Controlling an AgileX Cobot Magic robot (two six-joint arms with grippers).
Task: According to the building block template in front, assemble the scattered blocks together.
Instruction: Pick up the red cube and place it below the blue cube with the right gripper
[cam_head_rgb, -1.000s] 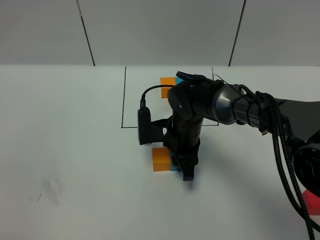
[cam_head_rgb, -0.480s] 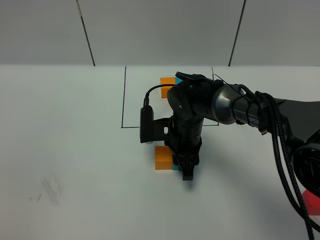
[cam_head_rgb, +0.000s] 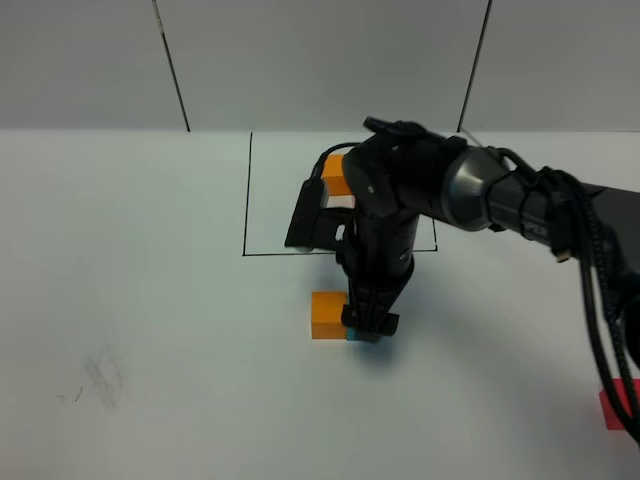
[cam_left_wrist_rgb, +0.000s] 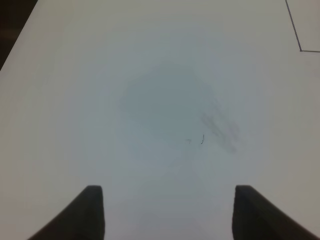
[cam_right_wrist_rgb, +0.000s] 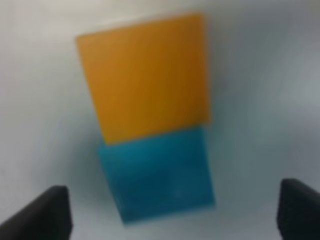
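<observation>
The scattered orange cube (cam_head_rgb: 326, 314) and blue cube (cam_head_rgb: 352, 335) sit side by side, touching, just in front of the template's black outline (cam_head_rgb: 247, 200). My right gripper (cam_head_rgb: 368, 326) hangs over the blue cube with its jaws wide apart. In the right wrist view the orange cube (cam_right_wrist_rgb: 145, 75) and blue cube (cam_right_wrist_rgb: 157, 172) lie between the spread fingertips (cam_right_wrist_rgb: 47, 215), untouched. The scattered red cube (cam_head_rgb: 620, 405) lies at the far right edge. Of the template only its orange cube (cam_head_rgb: 334, 182) shows; the arm hides the others. My left gripper (cam_left_wrist_rgb: 170, 215) is open over bare table.
The right arm and its cables (cam_head_rgb: 590, 260) stretch from the right edge across the outline's far right corner. A faint smudge (cam_head_rgb: 100, 375) marks the table at the left. A corner of the outline (cam_left_wrist_rgb: 300, 50) shows in the left wrist view.
The right gripper has risen and drawn back a little from the orange and blue cubes, leaving them together. The arm shifted toward the back, uncovering more of the red cube.
</observation>
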